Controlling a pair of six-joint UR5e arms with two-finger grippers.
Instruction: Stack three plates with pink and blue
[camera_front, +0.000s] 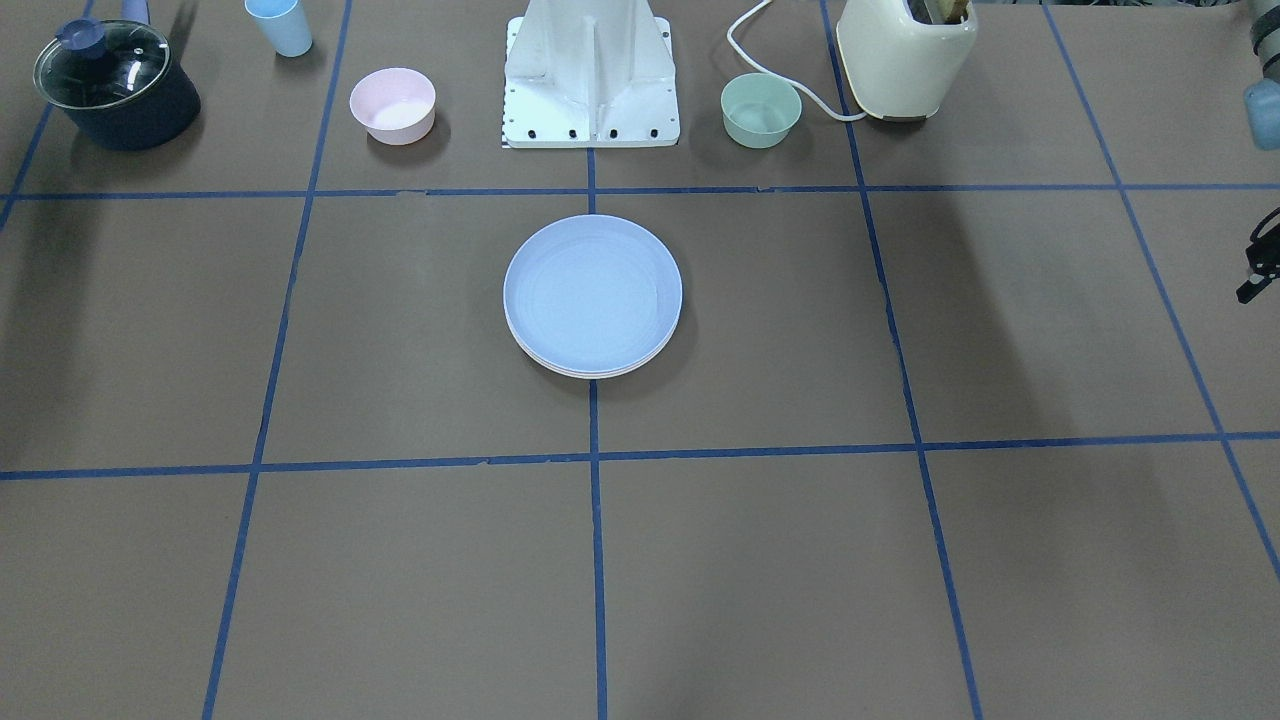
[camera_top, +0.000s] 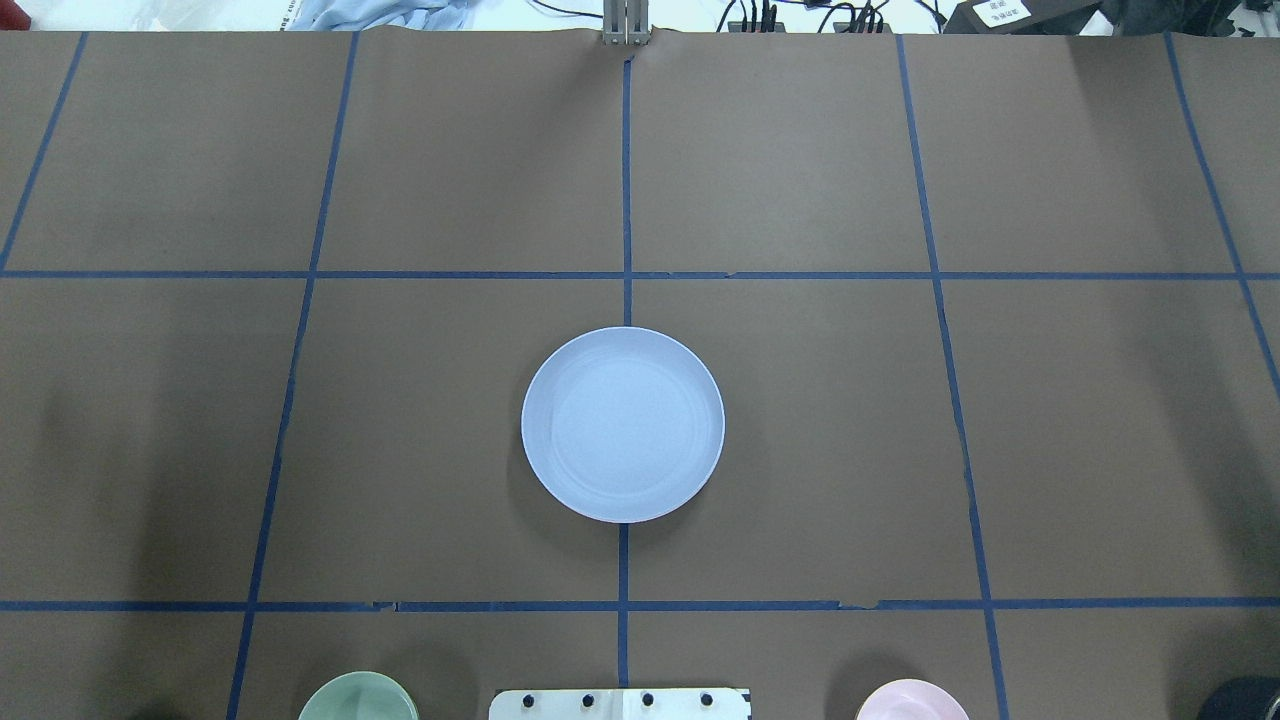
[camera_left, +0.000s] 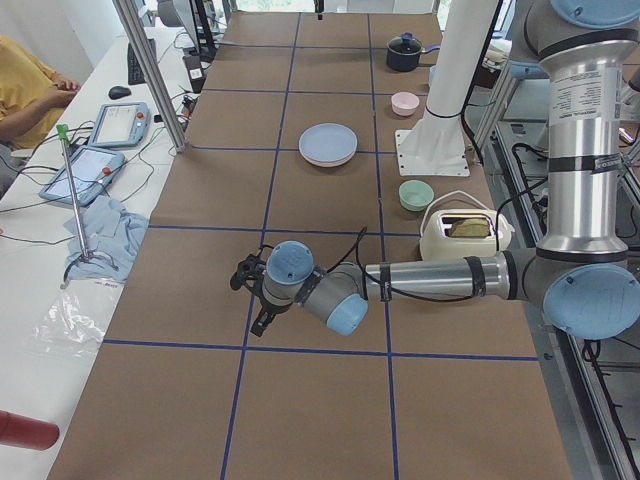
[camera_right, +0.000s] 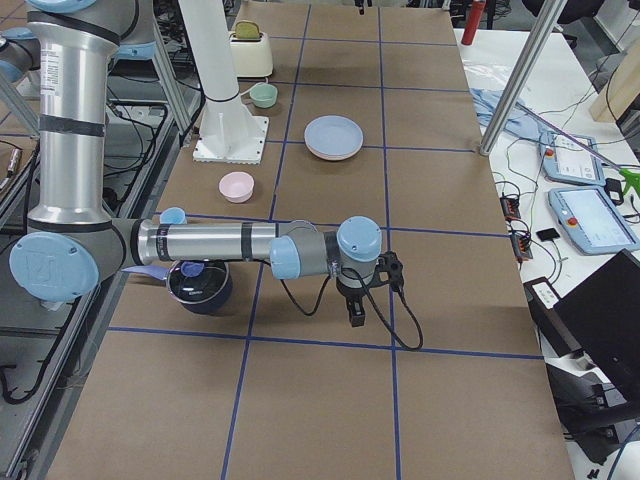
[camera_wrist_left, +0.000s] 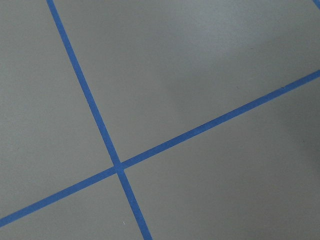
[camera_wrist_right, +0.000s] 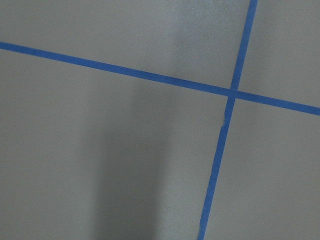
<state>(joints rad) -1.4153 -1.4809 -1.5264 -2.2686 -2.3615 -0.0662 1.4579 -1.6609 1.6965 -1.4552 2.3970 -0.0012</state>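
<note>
The light blue plate (camera_front: 593, 290) lies on top of a stack at the table's middle, also in the overhead view (camera_top: 622, 425). Pale rims of plates beneath it (camera_front: 590, 372) show at its front edge; I cannot tell their colours apart. My left gripper (camera_left: 252, 295) hangs low over bare table far to the stack's side, with only a black part of it at the front view's right edge (camera_front: 1258, 268). My right gripper (camera_right: 357, 305) hangs over bare table at the other end. Both are open. Both wrist views show only table and blue tape.
Along the robot's side stand a small pink bowl (camera_front: 392, 105), a mint-green bowl (camera_front: 761, 110), a cream toaster (camera_front: 905, 55), a dark lidded pot (camera_front: 115, 85), a blue cup (camera_front: 280, 25) and the white base mount (camera_front: 592, 90).
</note>
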